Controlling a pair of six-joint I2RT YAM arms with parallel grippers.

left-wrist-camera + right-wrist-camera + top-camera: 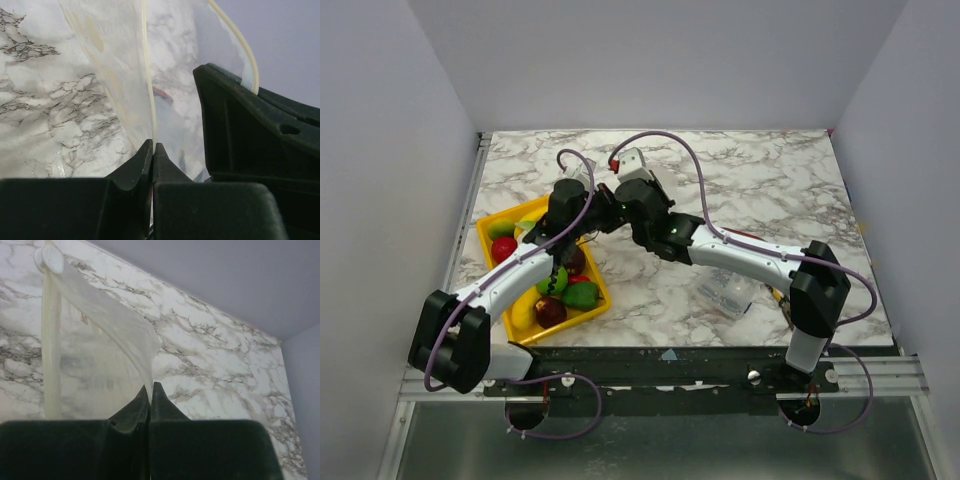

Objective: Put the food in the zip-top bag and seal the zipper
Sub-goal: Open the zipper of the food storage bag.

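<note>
Pinched flat between the left gripper's (pixel 152 150) closed fingertips is an edge of the clear bag (pixel 115 60). The right gripper (pixel 150 390) is likewise clamped shut on its film, with the zipper (pixel 50 340) running at ten o'clock from the fingertips. Overhead, both grippers meet above the marble table (pixel 770 190), and the food (pixel 550 310) sits in the yellow tray (pixel 570 320) at seven o'clock from them. The step looks like opening the mouth. I'd draw the grips apart slowly and evenly, staying near the strip so the thin film neither slips nor tears, and turn the mouth toward the tray.
</note>
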